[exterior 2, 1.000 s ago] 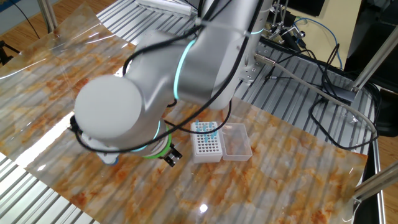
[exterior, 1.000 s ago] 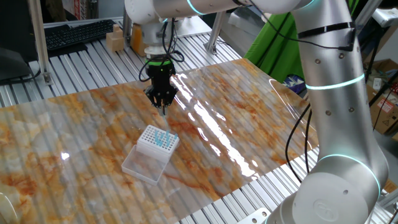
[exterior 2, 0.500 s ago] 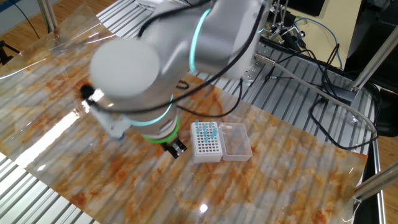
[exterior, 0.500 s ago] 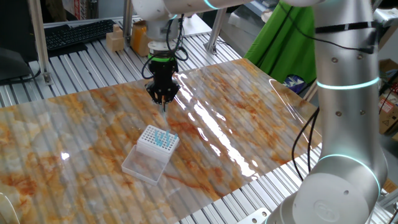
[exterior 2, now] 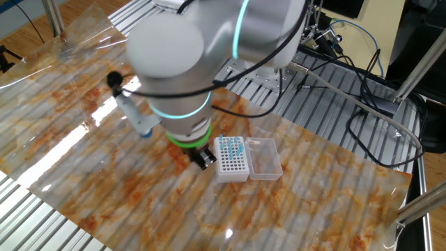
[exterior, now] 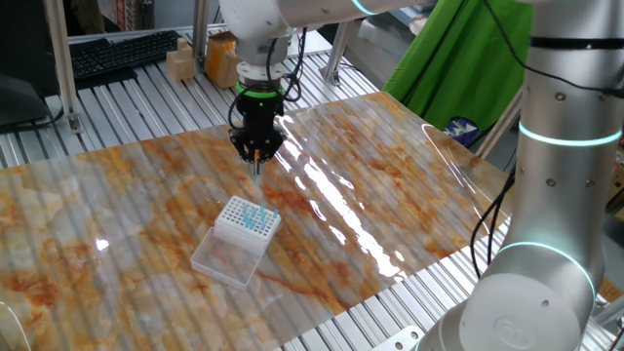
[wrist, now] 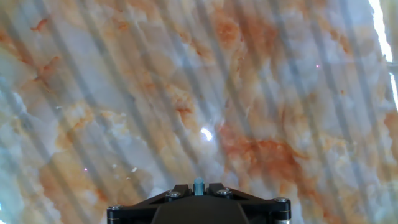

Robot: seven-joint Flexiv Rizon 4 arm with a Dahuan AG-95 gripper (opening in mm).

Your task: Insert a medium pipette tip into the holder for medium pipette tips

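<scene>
One blue tip (exterior: 256,170) is pinched in the closed end effector (exterior: 257,159), which is moving slowly up and toward the rack (exterior: 247,223) while the arm reorients, so insertion is pending.

Lighting: bright, even. Glare streaks across bench (exterior: 390,244) right of rack (exterior: 248,222); hand view soft.
</scene>
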